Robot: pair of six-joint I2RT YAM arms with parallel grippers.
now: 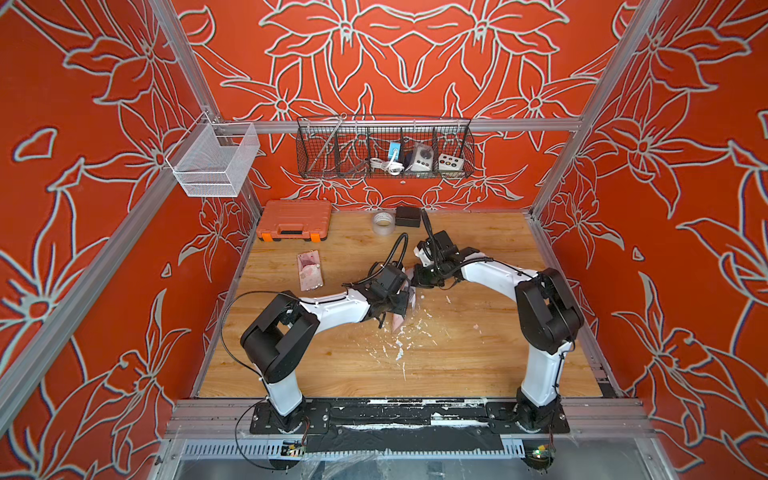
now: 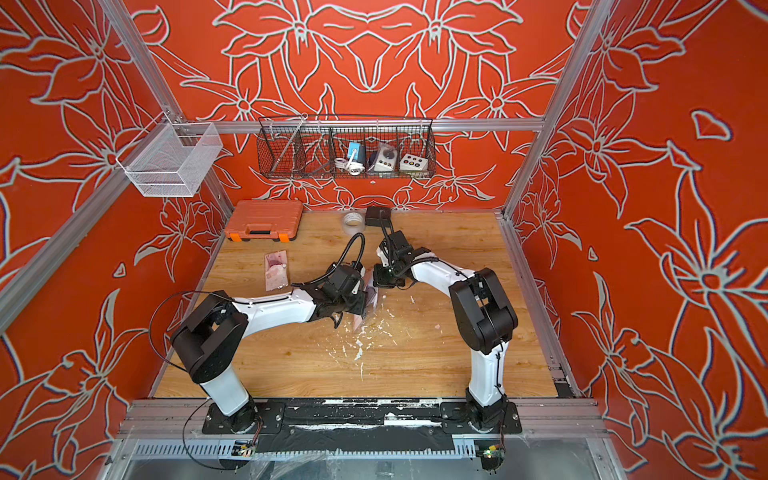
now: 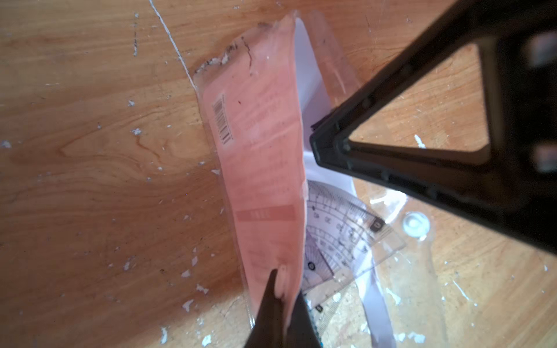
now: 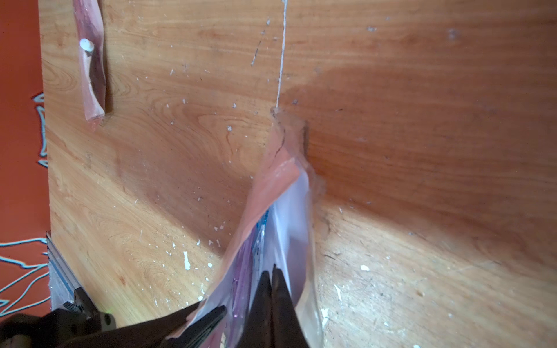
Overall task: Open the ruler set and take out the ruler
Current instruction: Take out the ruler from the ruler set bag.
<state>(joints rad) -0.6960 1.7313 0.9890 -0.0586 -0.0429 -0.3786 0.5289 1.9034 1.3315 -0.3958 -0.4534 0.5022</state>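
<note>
The set [image 3: 259,150], held on edge, long axis 6 to 12 o'clock, is pinched on its pink side by the left gripper [image 3: 284,296] from 9. At 12, its clear side is pinched by the right gripper [image 4: 270,277]; the ruler [image 3: 361,265] is seen between them.

Wooden table [image 1: 478,365] — orange case [image 1: 293,220], tape roll [image 1: 383,224], pink packet [image 1: 310,270]

Orange-red walls [image 1: 415,50] with grey flower outlines enclose a scuffed wooden surface [image 1: 478,365]. Aluminium rails [image 1: 519,124] carry a white mesh basket [image 1: 216,166] at upper left and a black wire basket [image 1: 316,166] at upper centre.
</note>
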